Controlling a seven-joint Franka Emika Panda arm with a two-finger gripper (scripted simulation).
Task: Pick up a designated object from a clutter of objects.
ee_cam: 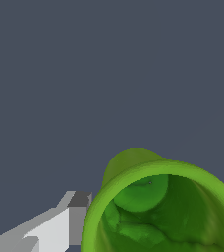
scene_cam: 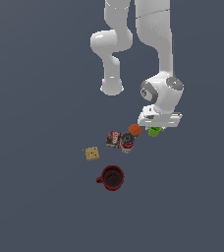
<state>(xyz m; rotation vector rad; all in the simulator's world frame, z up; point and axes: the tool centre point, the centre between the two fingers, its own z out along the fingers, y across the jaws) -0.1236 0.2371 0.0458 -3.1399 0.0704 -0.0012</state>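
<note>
Pincer (scene_cam: 155, 129) over green cup (scene_cam: 154, 131)

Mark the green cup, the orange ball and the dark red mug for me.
green cup (ee_cam: 182, 172): wrist view, on its rim.
orange ball (scene_cam: 134, 129): exterior view, its middle.
dark red mug (scene_cam: 112, 177): exterior view, its open top.

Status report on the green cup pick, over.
Gripper down at the green cup, one finger beside its rim; open or shut unclear. Cup upright, open end up. Orange ball close beside it; cans further off.
</note>
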